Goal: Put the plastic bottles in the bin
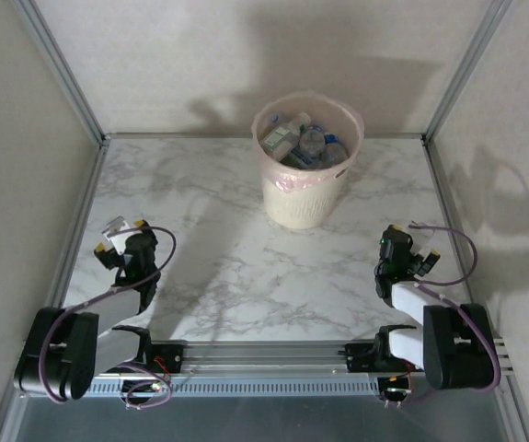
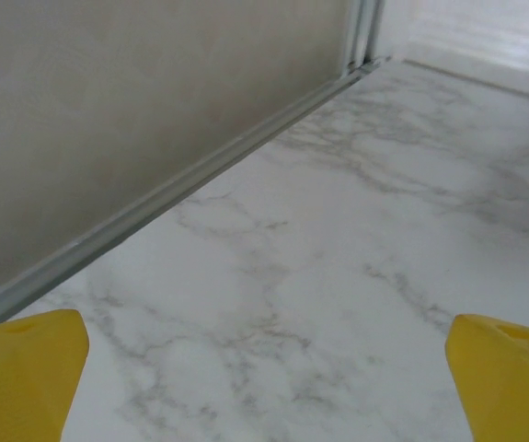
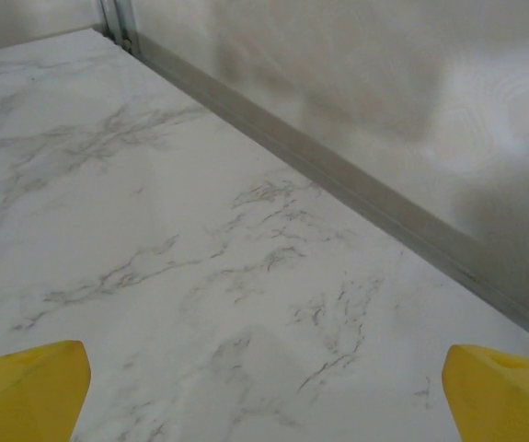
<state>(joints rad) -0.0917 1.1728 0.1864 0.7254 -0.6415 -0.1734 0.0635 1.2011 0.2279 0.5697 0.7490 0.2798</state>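
The cream bin [image 1: 293, 204] with a pinkish liner stands upright at the back middle of the marble table. Several plastic bottles [image 1: 305, 143] lie piled inside it, clear ones with blue caps and labels. My left gripper [image 1: 117, 232] moves above the table at the near left, open, with nothing between its yellow fingertips [image 2: 25, 373]. My right gripper [image 1: 419, 250] moves above the table at the near right, also open and empty, its yellow fingertips [image 3: 503, 391] wide apart over bare marble. Both grippers are well away from the bin.
Metal frame rails [image 1: 80, 221] run along the table's left, right and back edges, with pale walls behind them. A rail [image 2: 200, 175] passes close to my left gripper, another rail [image 3: 356, 189] close to my right one.
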